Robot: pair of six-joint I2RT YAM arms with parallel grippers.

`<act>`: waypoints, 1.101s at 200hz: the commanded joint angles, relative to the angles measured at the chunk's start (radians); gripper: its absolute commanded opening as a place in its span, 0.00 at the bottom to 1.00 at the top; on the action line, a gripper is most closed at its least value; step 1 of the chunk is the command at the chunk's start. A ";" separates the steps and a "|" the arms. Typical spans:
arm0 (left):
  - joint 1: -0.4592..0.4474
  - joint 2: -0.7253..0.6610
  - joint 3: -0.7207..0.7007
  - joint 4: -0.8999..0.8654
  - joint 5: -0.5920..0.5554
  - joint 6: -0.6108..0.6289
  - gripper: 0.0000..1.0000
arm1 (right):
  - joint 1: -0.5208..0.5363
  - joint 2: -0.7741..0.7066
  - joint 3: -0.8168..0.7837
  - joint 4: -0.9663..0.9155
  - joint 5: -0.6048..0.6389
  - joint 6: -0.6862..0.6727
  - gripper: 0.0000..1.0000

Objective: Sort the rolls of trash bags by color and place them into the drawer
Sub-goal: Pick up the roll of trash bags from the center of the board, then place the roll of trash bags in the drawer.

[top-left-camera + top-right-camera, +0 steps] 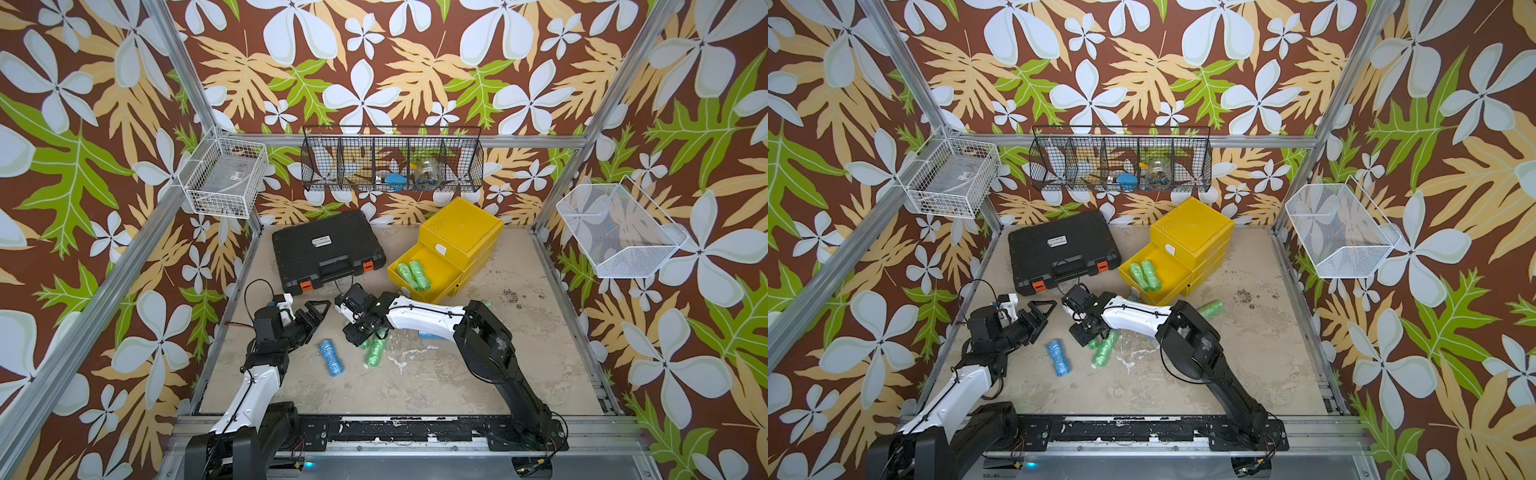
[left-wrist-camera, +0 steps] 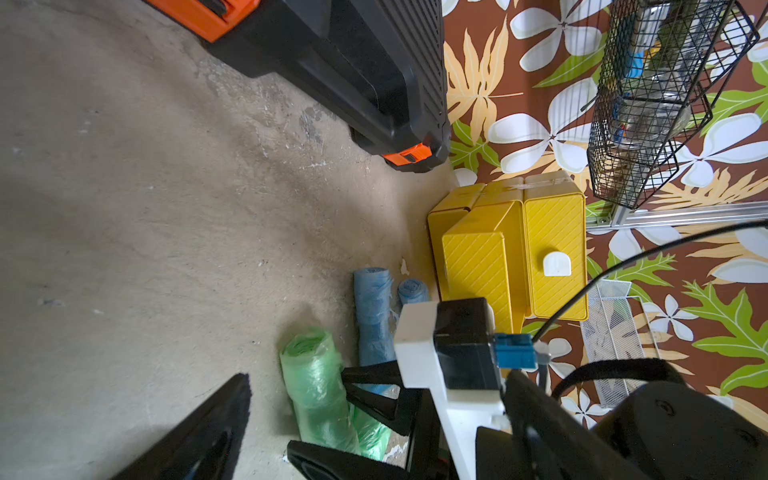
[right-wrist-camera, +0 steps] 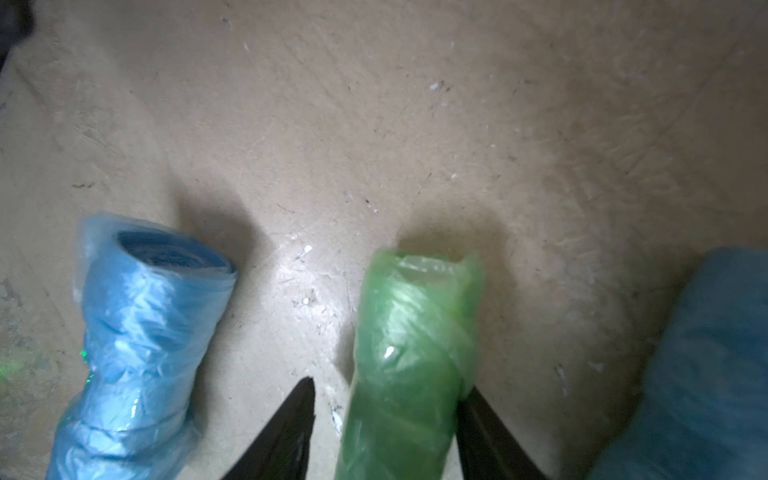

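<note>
The yellow drawer unit (image 1: 461,232) stands at the back with one drawer (image 1: 442,270) pulled open. Two green rolls (image 1: 413,274) lie in it. On the floor lie a blue roll (image 1: 331,357), a green roll (image 1: 376,351) and, further right, another green roll (image 1: 1210,308). More blue rolls (image 2: 374,316) lie near the drawer unit. My right gripper (image 3: 390,386) is down over the green roll (image 3: 411,353), jaws on both sides of it; one finger touches it and a gap shows at the other. My left gripper (image 1: 318,309) hovers open and empty to its left.
A black tool case (image 1: 328,249) with orange latches lies at the back left of the drawer unit. A black wire basket (image 1: 392,160) hangs on the back wall, and white wire baskets (image 1: 224,176) (image 1: 619,232) hang on the side walls.
</note>
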 commanded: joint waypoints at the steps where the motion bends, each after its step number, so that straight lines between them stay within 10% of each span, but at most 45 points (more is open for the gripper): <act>1: 0.002 -0.008 0.002 -0.008 0.007 0.030 0.96 | -0.001 -0.005 0.003 -0.002 0.016 -0.001 0.41; 82: -0.024 -0.015 0.073 -0.009 0.057 0.053 0.93 | -0.048 -0.150 0.050 -0.049 0.049 -0.034 0.23; 220: -0.518 0.240 0.308 0.136 -0.082 -0.040 0.91 | -0.413 -0.417 -0.099 -0.109 0.301 -0.165 0.23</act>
